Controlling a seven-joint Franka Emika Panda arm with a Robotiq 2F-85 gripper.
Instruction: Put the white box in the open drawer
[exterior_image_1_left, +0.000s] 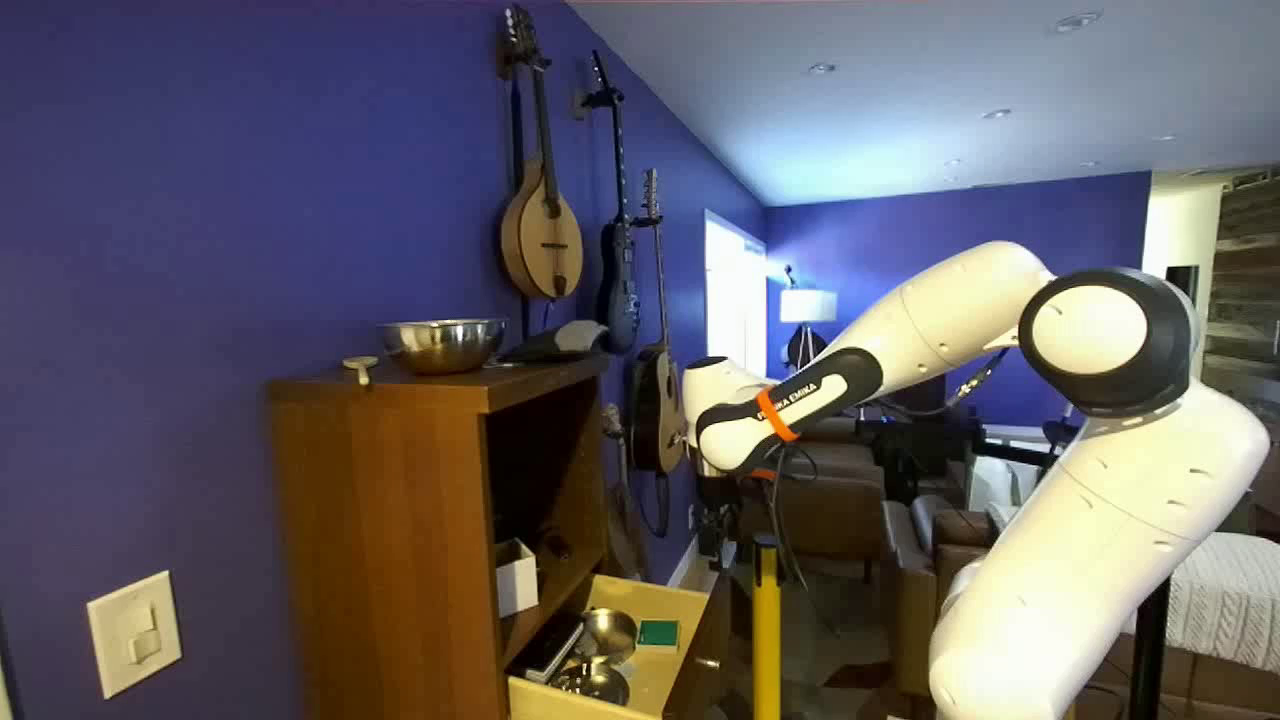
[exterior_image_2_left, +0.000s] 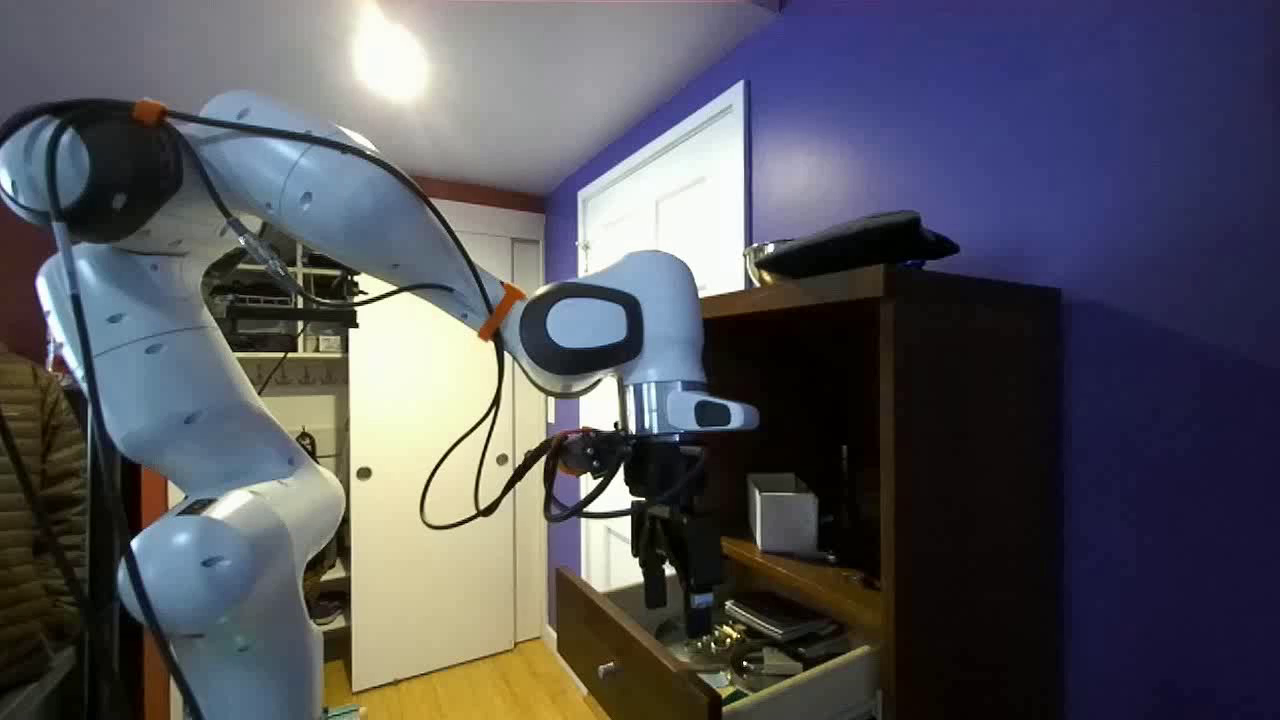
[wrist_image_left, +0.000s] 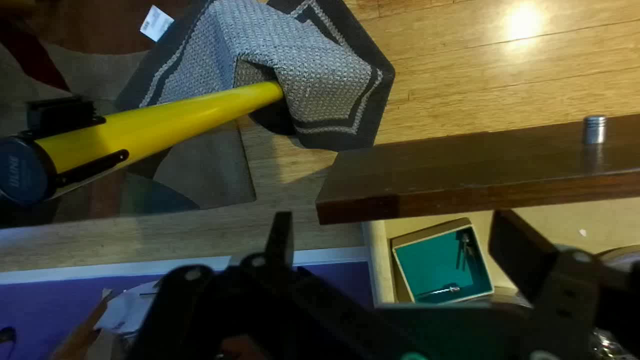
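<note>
The white box (exterior_image_1_left: 516, 578) stands upright, its top open, on the cabinet shelf just above the open drawer. It also shows in an exterior view (exterior_image_2_left: 783, 515) and is out of sight in the wrist view. The open drawer (exterior_image_1_left: 650, 592) of pale wood is pulled out below it, with its dark front panel (exterior_image_2_left: 630, 655); part of its floor shows in the wrist view (wrist_image_left: 555, 225). My gripper (exterior_image_2_left: 678, 610) points down with its fingers apart and nothing between them. It hangs above the drawer's front end, away from the white box. The wrist view shows both fingers (wrist_image_left: 391, 220) wide apart.
Round metal dishes (exterior_image_1_left: 607, 632), a green-lined small box (wrist_image_left: 440, 265) and dark notebooks (exterior_image_2_left: 775, 612) lie in the drawer. A yellow post (wrist_image_left: 170, 130) stands near the drawer's front. The tall brown cabinet (exterior_image_1_left: 390, 540) carries a metal bowl (exterior_image_1_left: 445, 345) and a black bag (exterior_image_2_left: 850, 245).
</note>
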